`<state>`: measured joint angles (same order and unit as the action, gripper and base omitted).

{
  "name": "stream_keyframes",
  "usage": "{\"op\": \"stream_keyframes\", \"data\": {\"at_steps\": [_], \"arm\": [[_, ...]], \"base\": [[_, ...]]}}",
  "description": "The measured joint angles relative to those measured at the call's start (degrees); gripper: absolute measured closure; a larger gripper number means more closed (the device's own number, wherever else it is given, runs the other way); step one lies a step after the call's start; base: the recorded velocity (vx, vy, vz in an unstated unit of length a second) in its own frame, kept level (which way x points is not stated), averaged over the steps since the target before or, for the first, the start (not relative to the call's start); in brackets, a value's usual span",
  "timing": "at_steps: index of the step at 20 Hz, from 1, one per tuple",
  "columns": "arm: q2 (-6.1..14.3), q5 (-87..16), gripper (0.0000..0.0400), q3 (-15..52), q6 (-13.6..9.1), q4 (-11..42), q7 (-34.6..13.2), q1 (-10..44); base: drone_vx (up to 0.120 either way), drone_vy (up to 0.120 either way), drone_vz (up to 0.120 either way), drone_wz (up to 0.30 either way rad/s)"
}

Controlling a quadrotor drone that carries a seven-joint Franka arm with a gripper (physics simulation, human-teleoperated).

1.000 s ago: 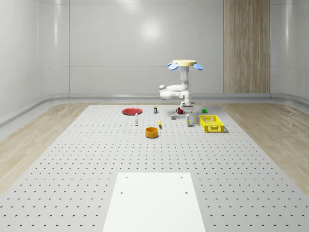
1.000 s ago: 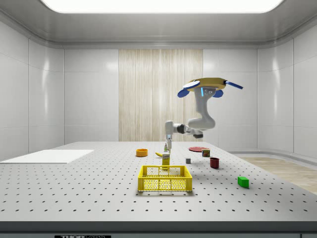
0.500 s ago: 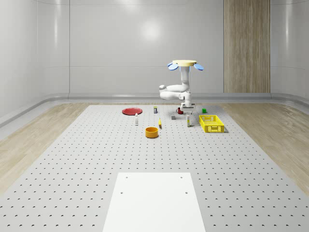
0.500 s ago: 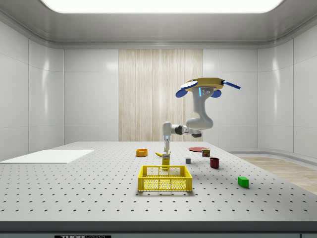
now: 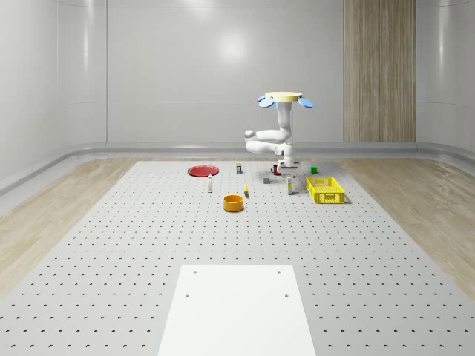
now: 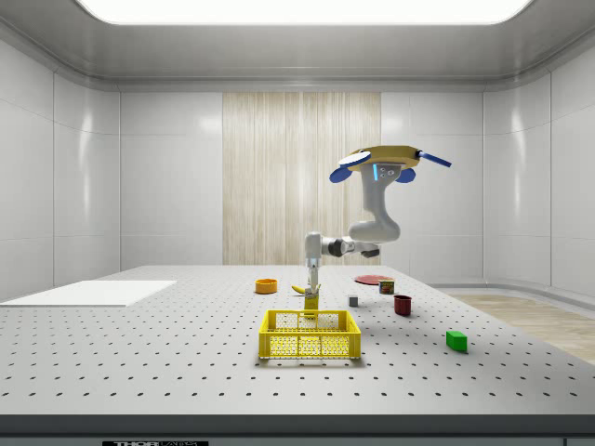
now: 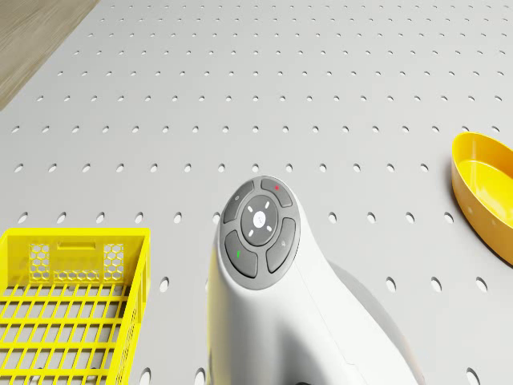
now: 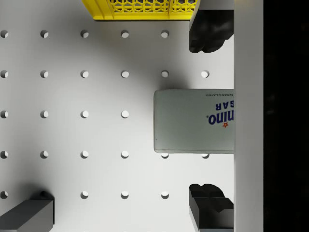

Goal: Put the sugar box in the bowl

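Sugar box (image 8: 194, 121) stood upright on the bench (image 5: 148, 245), just beside the yellow crate (image 5: 325, 189) and well apart from the orange bowl (image 5: 234, 202), which sat nearer the whole-scene view's left. Above the box hung the claw (image 8: 211, 118), spread wide, one finger (image 8: 208, 31) on each side of the box top and neither touching it. The drone (image 6: 386, 163) hovered over the bench near the red mug (image 6: 403, 304), its white arm (image 6: 372, 218) bent and pointing straight down.
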<state>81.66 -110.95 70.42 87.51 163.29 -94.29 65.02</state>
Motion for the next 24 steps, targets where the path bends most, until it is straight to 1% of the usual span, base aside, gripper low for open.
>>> {"op": "stream_keyframes", "data": {"at_steps": [10, 11, 12, 13, 15, 17, 24], "arm": [[0.3, -0.8, 0.0000, -0.9, 1.3, -2.0, 0.0, 1.8], [0.4, -0.9, 0.0046, -1.0, 1.4, -2.1, 0.0, 1.9], [0.4, -0.9, 0.0102, -1.1, 1.5, -2.2, 0.0, 2.0], [0.5, -1.0, 0.0146, -1.1, 1.6, -2.2, -0.1, 2.0], [0.6, -1.0, 0.0206, -1.2, 1.7, -2.3, -0.1, 2.1], [0.7, -1.1, 0.0235, -1.2, 1.8, -2.4, -0.1, 2.2], [0.9, -0.5, 0.0235, -0.4, 1.5, -2.2, -0.5, 2.3]], "base": [[0.000, 0.000, 0.000, 0.000], [0.000, 0.000, 0.000, 0.000], [0.000, 0.000, 0.000, 0.000], [0.000, 0.000, 0.000, 0.000], [0.000, 0.000, 0.000, 0.000], [0.000, 0.000, 0.000, 0.000], [0.000, 0.000, 0.000, 0.000]]}}
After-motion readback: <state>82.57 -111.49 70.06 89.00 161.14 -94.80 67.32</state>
